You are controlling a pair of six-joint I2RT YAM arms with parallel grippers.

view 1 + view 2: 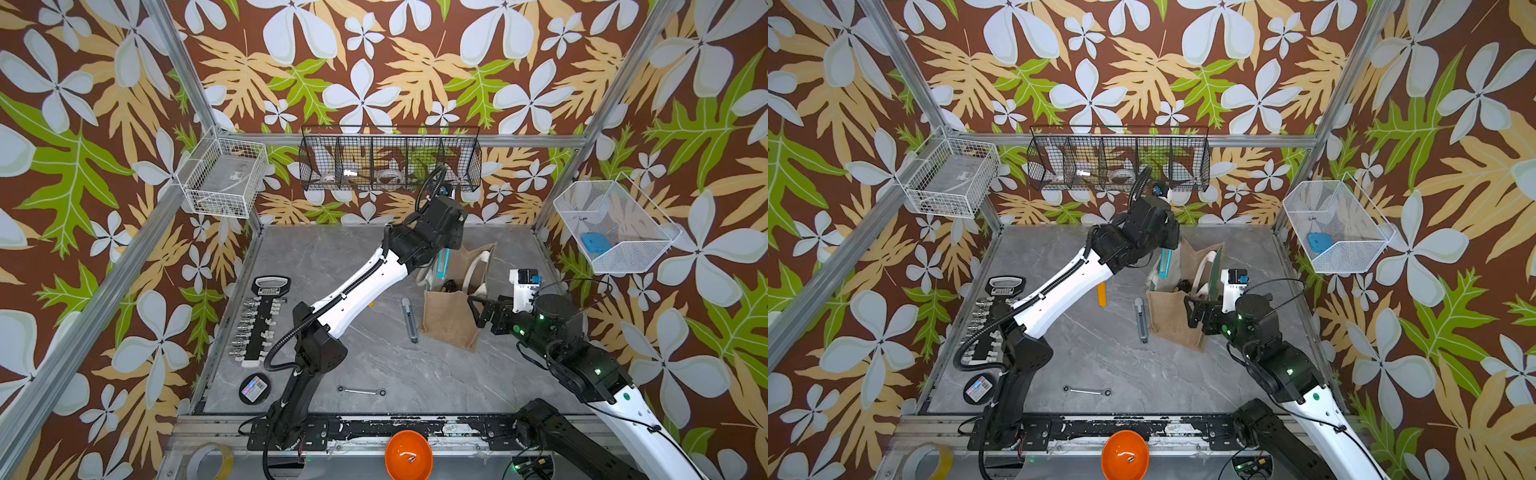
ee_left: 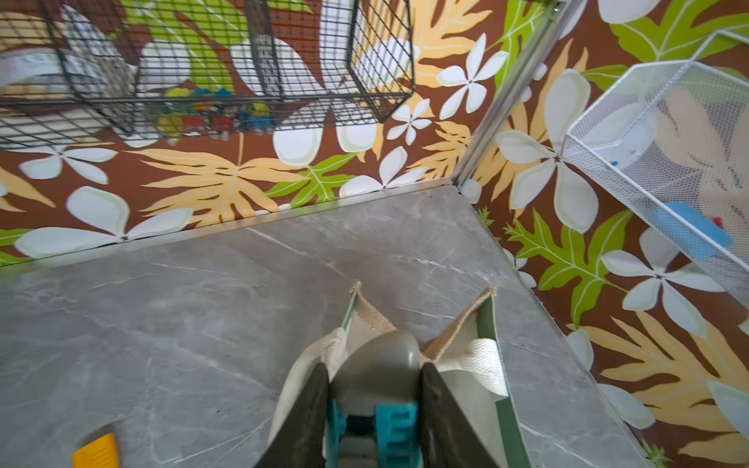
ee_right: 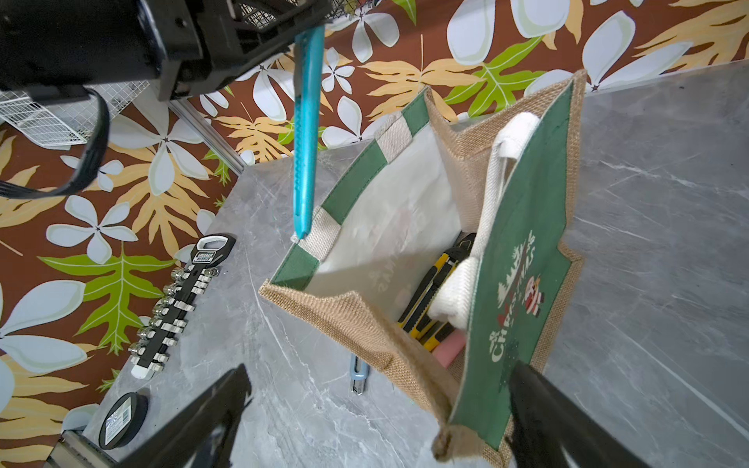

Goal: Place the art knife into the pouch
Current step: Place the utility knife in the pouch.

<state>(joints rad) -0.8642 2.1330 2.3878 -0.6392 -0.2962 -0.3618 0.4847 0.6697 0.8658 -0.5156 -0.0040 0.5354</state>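
1 grey cutter [image 1: 409, 320] lies on the counter [image 1: 374, 365] just left of the pouch [image 3: 523, 259]. Your left gripper [image 2: 375, 370] is clamped partway closed on the teal art knife [image 3: 307, 133], which hangs upright with its tip at the pouch's rim, not yet inside. The pouch stands open near the counter's right edge and holds at least 2 yellow-and-black cutters [image 3: 429, 291]. Your right gripper [image 3: 381, 366] has its jaws spread wide beside the pouch, gripping nothing. Pickup and carry look done; centring, lowering and release remain.
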